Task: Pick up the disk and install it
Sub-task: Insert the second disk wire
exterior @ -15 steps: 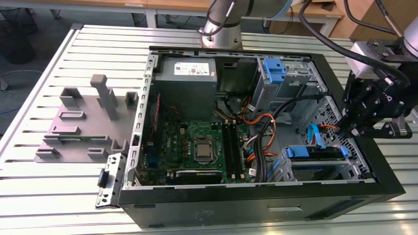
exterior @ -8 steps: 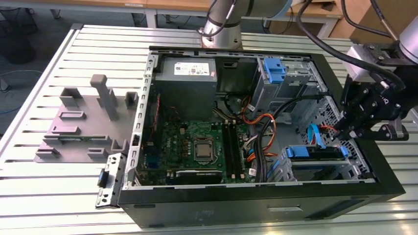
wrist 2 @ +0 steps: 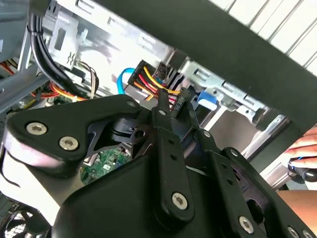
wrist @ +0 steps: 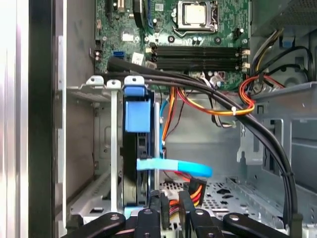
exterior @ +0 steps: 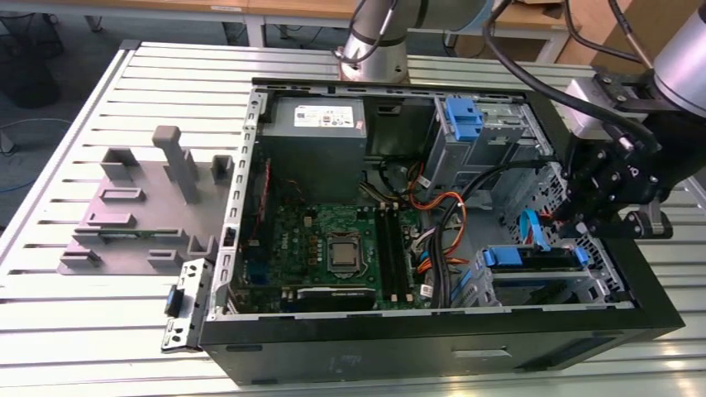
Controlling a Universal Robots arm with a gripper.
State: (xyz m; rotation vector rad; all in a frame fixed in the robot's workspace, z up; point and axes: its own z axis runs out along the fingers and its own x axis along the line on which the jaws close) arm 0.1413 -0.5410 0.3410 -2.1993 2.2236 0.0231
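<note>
The disk (exterior: 541,260) sits in the lower drive cage of the open computer case (exterior: 441,339), at the exterior view's right, framed by its blue bracket (exterior: 502,256). In the first wrist view the disk (wrist: 130,166) stands edge-on in the cage under its blue latch (wrist: 136,106). My black gripper (exterior: 574,213) hangs just above that cage, beside the disk and apart from it. Its fingers (wrist: 154,215) stand close together around a black cable plug (wrist 2: 179,99) with red and yellow wires. A light blue data cable (wrist: 173,167) curves across just beyond the fingertips.
Thick black cables (wrist: 267,144) and orange wires (wrist: 218,110) run over the green motherboard (exterior: 331,248). An upper cage has another blue latch (exterior: 464,116). A grey fixture (exterior: 144,207) stands on the slatted table at the exterior view's left. A person's hand (wrist 2: 303,148) rests beside the case.
</note>
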